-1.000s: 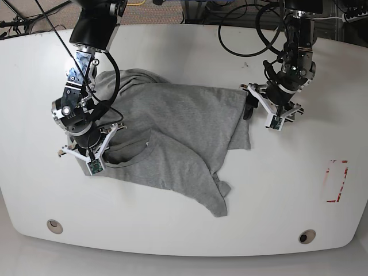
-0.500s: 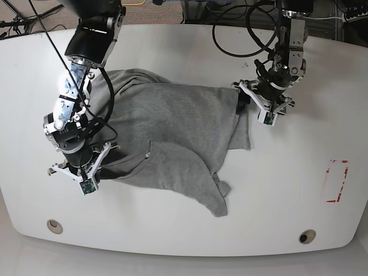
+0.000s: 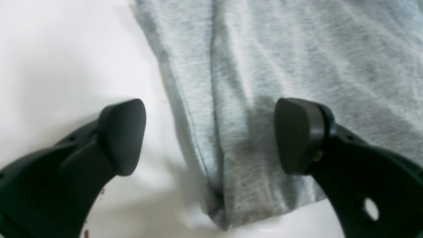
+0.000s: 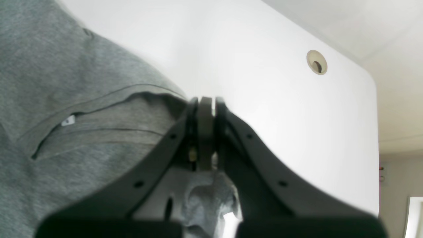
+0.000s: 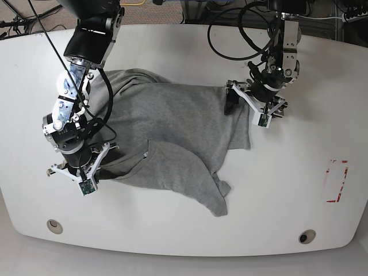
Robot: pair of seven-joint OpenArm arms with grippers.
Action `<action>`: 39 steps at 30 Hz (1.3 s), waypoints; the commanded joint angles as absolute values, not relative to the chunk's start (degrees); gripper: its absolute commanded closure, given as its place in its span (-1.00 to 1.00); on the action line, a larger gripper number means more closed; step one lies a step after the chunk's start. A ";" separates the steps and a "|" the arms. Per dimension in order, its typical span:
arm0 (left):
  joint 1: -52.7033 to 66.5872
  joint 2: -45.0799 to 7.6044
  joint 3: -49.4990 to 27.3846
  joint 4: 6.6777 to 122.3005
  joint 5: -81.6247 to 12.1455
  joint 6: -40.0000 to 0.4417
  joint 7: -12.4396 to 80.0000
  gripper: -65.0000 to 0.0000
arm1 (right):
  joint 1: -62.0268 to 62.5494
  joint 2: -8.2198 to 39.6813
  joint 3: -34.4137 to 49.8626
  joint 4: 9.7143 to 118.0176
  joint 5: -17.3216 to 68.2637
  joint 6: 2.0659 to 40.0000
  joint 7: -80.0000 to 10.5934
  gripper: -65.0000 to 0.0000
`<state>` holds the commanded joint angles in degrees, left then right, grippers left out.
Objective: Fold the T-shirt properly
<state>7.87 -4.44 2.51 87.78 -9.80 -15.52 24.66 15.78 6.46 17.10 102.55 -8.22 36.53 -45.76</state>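
The grey T-shirt (image 5: 178, 126) lies crumpled and partly folded over itself on the white table (image 5: 287, 190). My right gripper (image 5: 77, 171) is at the shirt's lower-left edge. In the right wrist view it (image 4: 206, 105) is shut on the T-shirt (image 4: 66, 82) beside the ribbed collar and the small white neck tag (image 4: 67, 121). My left gripper (image 5: 244, 110) is at the shirt's right edge. The left wrist view shows it (image 3: 211, 135) open and straddling a hemmed corner of the shirt (image 3: 297, 49). One finger (image 3: 122, 135) is over bare table, the other finger (image 3: 297, 135) over cloth.
A red tape rectangle (image 5: 336, 181) marks the table at the right. Two round holes (image 5: 54, 225) (image 5: 307, 236) sit near the front edge. Black cables (image 5: 241, 40) trail across the back of the table behind the left arm.
My left gripper has moved left from bare table onto the shirt's right edge. My right gripper has shifted down and left, drawing the shirt's lower-left edge with it.
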 joint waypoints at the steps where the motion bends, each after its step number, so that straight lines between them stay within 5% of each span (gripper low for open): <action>1: 7.52 -4.53 3.12 87.43 -9.80 -15.52 24.66 -0.52 | 15.78 6.55 17.10 102.55 -8.22 36.53 -45.76 1.00; 12: 6.81 -4.44 3.74 87.25 -9.89 -15.52 24.75 0.89 | 15.78 6.37 17.10 102.55 -8.22 36.44 -45.76 1.00; 33: 2.68 -4.97 -2.77 103.34 -9.89 -15.60 38.73 0.97 | 23.87 6.46 17.54 102.11 -8.31 36.09 -45.85 1.00; 39: -3.74 -4.97 -7.78 105.80 -9.89 -20.00 43.65 0.97 | 30.20 6.46 17.45 99.65 -8.31 36.09 -45.85 1.00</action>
